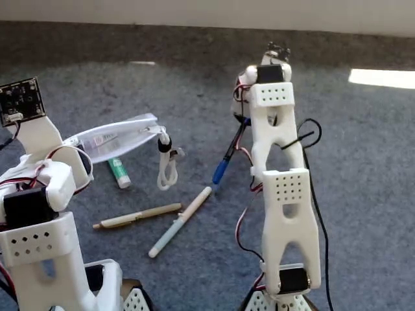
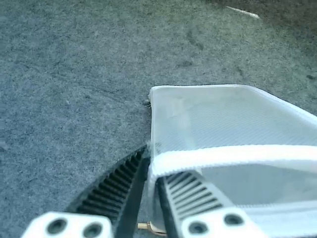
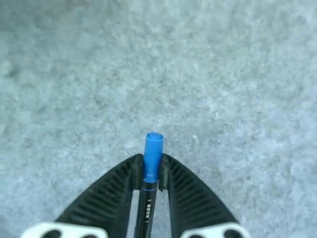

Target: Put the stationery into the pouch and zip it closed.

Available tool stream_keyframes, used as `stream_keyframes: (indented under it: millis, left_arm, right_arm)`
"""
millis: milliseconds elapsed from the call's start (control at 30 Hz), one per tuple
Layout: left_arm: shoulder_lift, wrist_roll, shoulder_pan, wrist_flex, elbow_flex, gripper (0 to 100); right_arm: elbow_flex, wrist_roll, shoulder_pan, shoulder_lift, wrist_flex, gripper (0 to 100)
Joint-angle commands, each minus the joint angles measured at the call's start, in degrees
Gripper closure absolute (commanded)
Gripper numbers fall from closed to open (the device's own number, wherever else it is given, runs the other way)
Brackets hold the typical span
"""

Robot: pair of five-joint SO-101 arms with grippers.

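Blue-capped pen (image 3: 152, 148) pinched in ribbed right jaws, translucent pouch (image 2: 223, 124) in left

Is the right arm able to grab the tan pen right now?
Probably not yet: the right gripper is shut on the blue pen, so it is full, though nothing lies over the tan pen.
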Motion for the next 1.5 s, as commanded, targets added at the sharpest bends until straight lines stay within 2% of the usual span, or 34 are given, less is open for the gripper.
stream_keyframes:
  millis: [0, 333, 533, 633, 833, 1133, 1467]
  left_arm:
    - [1.0, -0.5, -0.6, -0.6, 0.2, 99]
    - [1.0, -0.5, -0.6, -0.8, 0.2, 99]
    - [1.0, -0.5, -0.6, -0.8, 0.2, 99]
    - [1.0, -0.5, -0.6, -0.9, 0.2, 99]
    - [1.0, -0.5, -0.6, -0.9, 0.2, 99]
    - [1.0, -0.5, -0.6, -0.9, 0.2, 99]
    - [1.0, -0.5, -0.6, -0.9, 0.2, 99]
  right_arm:
    - [-2.9, 2.5, -1.4, -3.6, 0.9, 99.3]
    - [-2.0, 2.5, -2.1, -7.0, 1.1, 99.3]
    - [13.1, 2.9, -2.5, -18.0, 0.8, 99.3]
    - [19.6, 7.0, -4.3, -23.3, 0.8, 99.3]
    - [27.4, 7.1, -7.3, -30.4, 0.7, 99.3]
    - [33.3, 7.0, -7.4, -38.1, 0.7, 99.3]
    - [33.7, 7.0, -7.5, -39.3, 0.8, 99.3]
